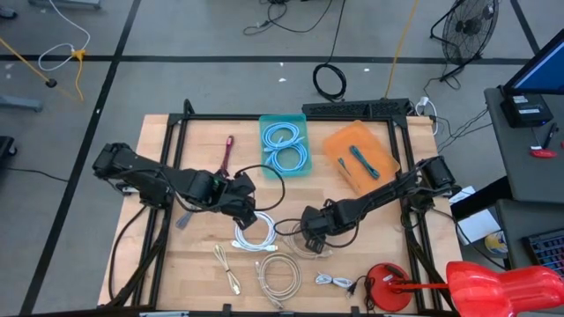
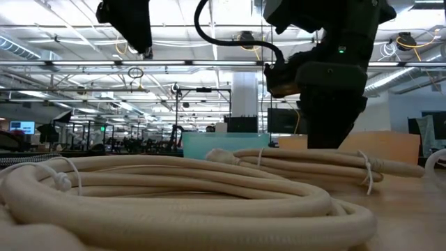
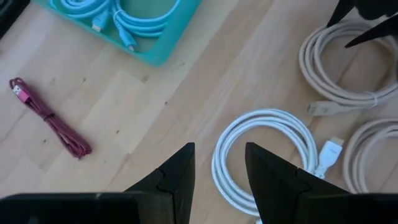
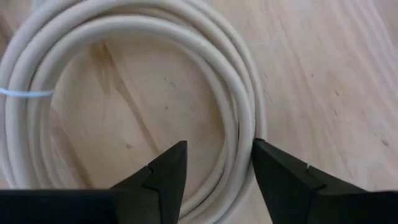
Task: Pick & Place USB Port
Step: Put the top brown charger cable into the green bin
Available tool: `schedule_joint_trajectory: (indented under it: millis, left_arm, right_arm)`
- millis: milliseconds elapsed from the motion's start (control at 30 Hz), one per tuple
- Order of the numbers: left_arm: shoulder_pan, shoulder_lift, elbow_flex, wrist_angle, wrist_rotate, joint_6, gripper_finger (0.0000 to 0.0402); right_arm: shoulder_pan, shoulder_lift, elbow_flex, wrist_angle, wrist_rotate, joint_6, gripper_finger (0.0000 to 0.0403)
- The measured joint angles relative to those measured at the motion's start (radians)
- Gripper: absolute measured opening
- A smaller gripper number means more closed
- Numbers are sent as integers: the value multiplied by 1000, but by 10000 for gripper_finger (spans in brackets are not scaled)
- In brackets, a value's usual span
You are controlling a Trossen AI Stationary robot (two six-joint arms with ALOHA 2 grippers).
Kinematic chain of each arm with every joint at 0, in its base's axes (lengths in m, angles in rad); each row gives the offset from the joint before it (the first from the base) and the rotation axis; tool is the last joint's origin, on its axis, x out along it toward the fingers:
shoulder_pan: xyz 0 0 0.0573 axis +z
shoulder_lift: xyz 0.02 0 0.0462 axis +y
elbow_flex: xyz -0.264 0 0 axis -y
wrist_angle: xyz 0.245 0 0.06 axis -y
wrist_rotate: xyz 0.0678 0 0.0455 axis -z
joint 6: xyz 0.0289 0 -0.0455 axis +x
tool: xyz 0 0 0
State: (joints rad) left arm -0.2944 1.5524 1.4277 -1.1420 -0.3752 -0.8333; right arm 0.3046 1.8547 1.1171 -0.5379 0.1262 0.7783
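1. The right gripper (image 4: pixel 214 168) hangs low over a coiled beige USB cable (image 4: pixel 124 81) lying flat on the pale wooden table (image 1: pixel 176 264). Its fingers are spread and empty, straddling the coil's near edge.
2. The strands run crosswise between the fingertips, directly below them, so I judge a straight descent would catch them.
3. The left gripper (image 3: pixel 217 174), fingers parted and empty, hovers near a coiled white cable (image 3: pixel 267 146).
4. No writing or brand is readable.

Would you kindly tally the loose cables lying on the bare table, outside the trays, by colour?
Maroon cable: 1
White cables: 2
Beige cables: 3
Grey cable: 1
Total: 7
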Motion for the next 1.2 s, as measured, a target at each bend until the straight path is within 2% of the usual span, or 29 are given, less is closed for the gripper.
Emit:
schedule_joint_trajectory:
  millis: [167,400,467,667,833,1067,1200]
  left_arm:
    - [3,-18,0,25,-2,2,145]
    - [7,-39,1,47,-20,9,145]
    - [10,-40,0,47,-18,12,145]
    - [13,-49,1,48,-27,19,145]
    - [13,-49,0,47,-27,26,145]
    - [13,-48,0,51,-35,30,145]
    - [13,-48,0,53,-42,43,145]
  right_arm:
    - [0,1,-41,15,20,36,142]
    - [-5,3,-91,54,35,75,27]
    - [-5,4,-91,58,34,73,12]
    - [-4,-23,-91,76,25,96,21]
    - [-5,-98,-95,122,4,89,24]
    - [-22,-216,-95,96,0,127,78]
    - [-33,-224,-95,89,0,120,107]
